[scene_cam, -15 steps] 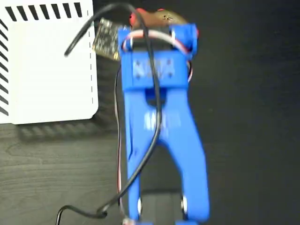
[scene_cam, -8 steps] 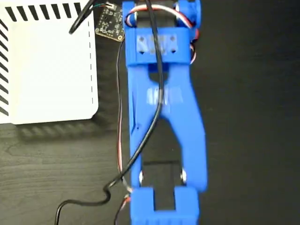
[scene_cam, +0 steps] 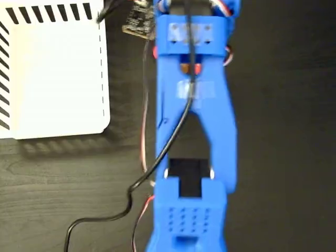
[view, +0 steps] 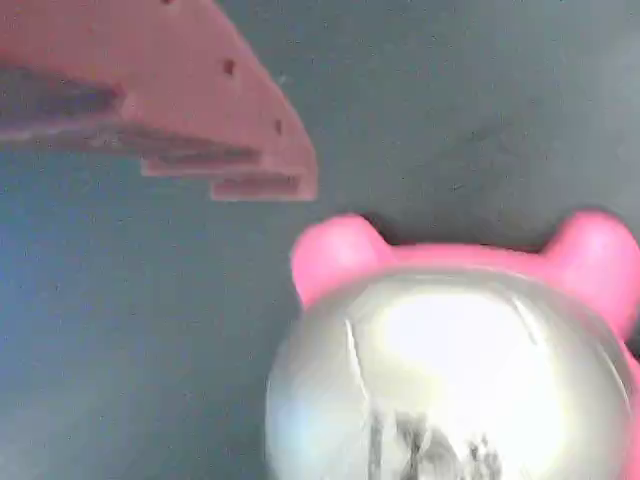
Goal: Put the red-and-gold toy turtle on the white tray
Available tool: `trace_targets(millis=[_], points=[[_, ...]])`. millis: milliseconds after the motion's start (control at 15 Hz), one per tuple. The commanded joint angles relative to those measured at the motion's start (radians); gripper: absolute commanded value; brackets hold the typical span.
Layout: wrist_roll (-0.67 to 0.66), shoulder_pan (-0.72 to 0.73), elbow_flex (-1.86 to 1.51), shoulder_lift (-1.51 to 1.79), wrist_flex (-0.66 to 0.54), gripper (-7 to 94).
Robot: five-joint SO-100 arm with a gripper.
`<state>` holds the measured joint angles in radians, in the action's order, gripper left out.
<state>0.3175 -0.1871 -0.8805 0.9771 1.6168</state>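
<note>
Only one finger of the claw (view: 262,176) shows in the wrist view, a flat stepped blade at the upper left. Its partner is out of frame, so I cannot tell whether the claw is spread or pressed together. That finger hangs clear of the red-and-gold toy turtle (view: 450,380), with bare dark surface (view: 120,330) between them, so nothing is pinched yet.

The turtle sits low and right of the finger. Its domed shell is glaring with reflected light, black print smears across the top, and two rounded limbs poke out behind.

The toy is probably light and soft. The glossy dome looks slippery, so a pinch high on the curve could squirt it out. The better hold is likely low across the body, one finger on each flank where shell meets legs, closing gently so it deforms rather than pops free.

In the fixed view the blue arm (scene_cam: 194,126) stretches straight up the picture, its wrist block bent over the toy. Only slivers of red and gold peek through a gap in the arm (scene_cam: 189,68). That puts the turtle off the white tray (scene_cam: 52,79), on the surface to the right of the tray's upper right corner. A small circuit board (scene_cam: 137,21) and a black cable (scene_cam: 173,142) lie between the arm and the tray's right edge.
</note>
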Motion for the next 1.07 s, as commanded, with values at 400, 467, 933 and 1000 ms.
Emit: trace_targets(millis=[400, 467, 933, 1000], points=[[0.012, -0.035, 0.204, -0.132, 0.034, 59], [0.017, -0.034, 0.225, -0.16, 0.034, 59], [0.064, -0.014, 0.337, -0.295, 0.035, 59], [0.075, -0.012, 0.357, -0.308, 0.037, 59]])
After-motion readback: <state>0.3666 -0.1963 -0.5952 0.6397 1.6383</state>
